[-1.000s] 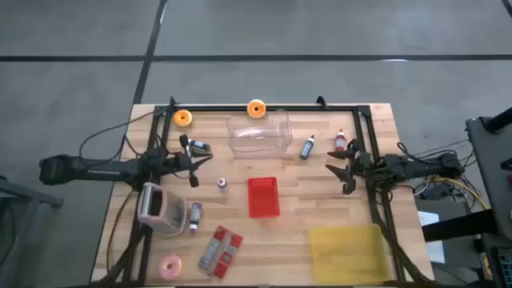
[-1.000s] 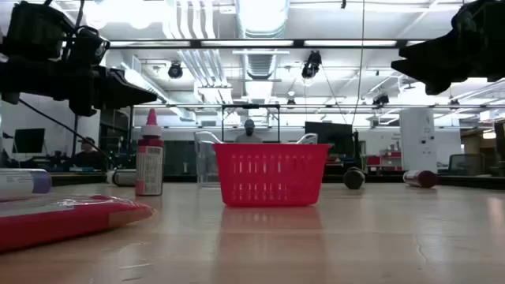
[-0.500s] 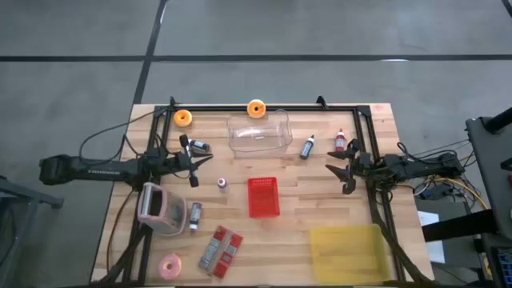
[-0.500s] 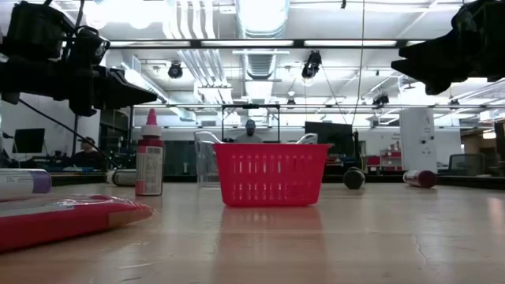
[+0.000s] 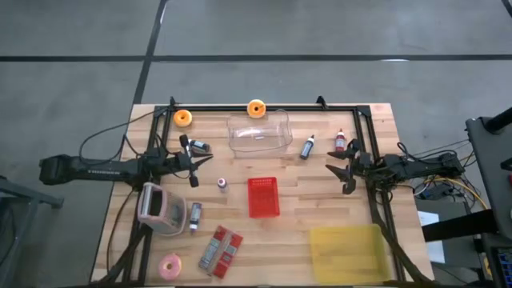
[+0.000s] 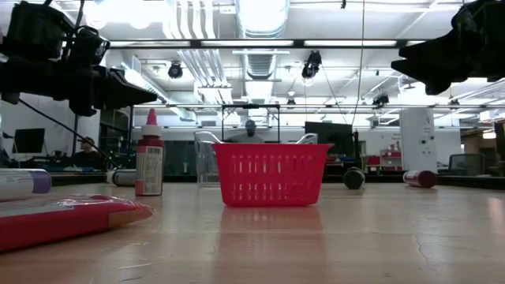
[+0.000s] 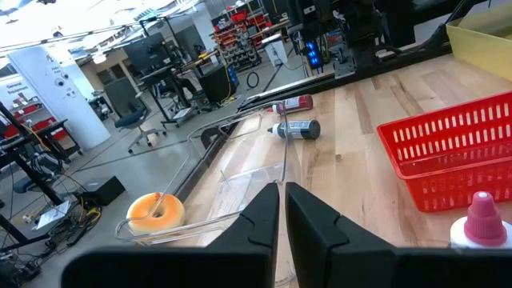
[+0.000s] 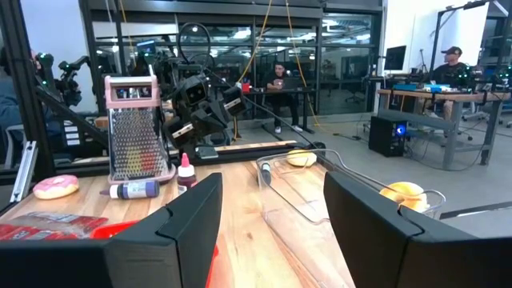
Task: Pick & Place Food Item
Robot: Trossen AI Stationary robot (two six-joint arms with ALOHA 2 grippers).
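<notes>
**Looks like a robotics lab / workshop**

Pretty clearly an open-plan lab. The low view shows exposed ceiling ducts (image 6: 256, 59) and strip lights overhead, with monitors (image 6: 330, 136) on benches behind. The left wrist view catches red parts bins (image 7: 244, 24) on shelving, an office chair (image 7: 134, 126) and cables on a grey concrete floor. In the right wrist view, people sit at desks (image 8: 282, 80) in front of glass partitions. The wooden surface (image 5: 304, 200) sits inside a black metal frame (image 5: 264, 107).

red packet (image 6: 63, 217) cut off at low view's left edge, small bottle (image 5: 222, 184) label too small to read
</notes>
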